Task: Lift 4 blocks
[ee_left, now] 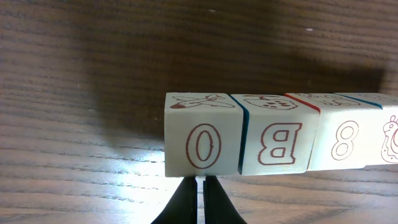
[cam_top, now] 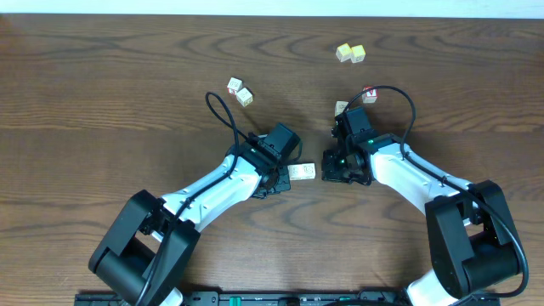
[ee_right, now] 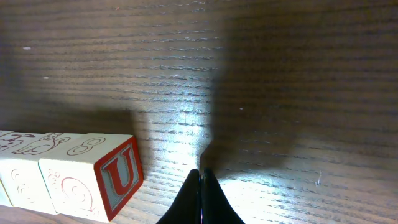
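Four pale cream blocks lie end to end in a short row (cam_top: 303, 172) between my two grippers. In the left wrist view their near faces read O (ee_left: 202, 142), B (ee_left: 277, 144) and 8 (ee_left: 343, 140), and a fourth block (ee_left: 390, 138) is cut off by the right edge. My left gripper (ee_left: 199, 180) (cam_top: 286, 174) is shut, its tips against the O block's face. The row's other end, a red-framed U face (ee_right: 118, 175), shows in the right wrist view. My right gripper (ee_right: 200, 173) (cam_top: 324, 173) is shut and empty, just right of that end and apart from it.
Two yellow-topped cubes (cam_top: 350, 53) sit at the far side of the wooden table (cam_top: 102, 93). Two more cubes (cam_top: 240, 91) lie at the far left of centre. A red-faced cube (cam_top: 370, 93) and a pale one (cam_top: 341, 107) sit behind my right arm.
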Tool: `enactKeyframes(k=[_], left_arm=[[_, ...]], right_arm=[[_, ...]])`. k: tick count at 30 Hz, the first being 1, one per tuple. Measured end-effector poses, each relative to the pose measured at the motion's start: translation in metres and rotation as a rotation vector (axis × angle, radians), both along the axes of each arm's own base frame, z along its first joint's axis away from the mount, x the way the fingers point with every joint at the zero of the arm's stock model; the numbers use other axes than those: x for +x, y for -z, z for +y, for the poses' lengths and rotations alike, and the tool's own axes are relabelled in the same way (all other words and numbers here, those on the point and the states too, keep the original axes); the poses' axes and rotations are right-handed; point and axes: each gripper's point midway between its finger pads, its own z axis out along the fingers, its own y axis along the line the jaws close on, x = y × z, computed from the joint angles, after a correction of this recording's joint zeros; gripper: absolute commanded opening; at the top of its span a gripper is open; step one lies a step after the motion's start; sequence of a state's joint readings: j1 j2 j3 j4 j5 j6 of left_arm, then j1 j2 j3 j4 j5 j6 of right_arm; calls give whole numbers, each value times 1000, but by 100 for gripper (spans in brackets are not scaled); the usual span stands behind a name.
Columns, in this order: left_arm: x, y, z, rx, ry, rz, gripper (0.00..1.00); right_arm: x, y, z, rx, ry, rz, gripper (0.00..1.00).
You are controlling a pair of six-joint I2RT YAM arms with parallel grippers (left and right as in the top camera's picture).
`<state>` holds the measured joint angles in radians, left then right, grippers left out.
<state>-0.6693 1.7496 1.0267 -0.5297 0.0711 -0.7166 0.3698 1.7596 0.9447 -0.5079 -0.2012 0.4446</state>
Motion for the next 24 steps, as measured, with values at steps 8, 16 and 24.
enactKeyframes(k=[8, 16, 24], left_arm=[[0, 0, 0, 1, 7, -1, 7], [-6, 0, 1, 2, 10, 23, 7], [0, -67, 9, -104, -20, -95, 7]], right_arm=[[0, 0, 0, 0, 0, 0, 1], [0, 0, 0, 0, 0, 0, 1], [3, -1, 1, 5, 0, -14, 1]])
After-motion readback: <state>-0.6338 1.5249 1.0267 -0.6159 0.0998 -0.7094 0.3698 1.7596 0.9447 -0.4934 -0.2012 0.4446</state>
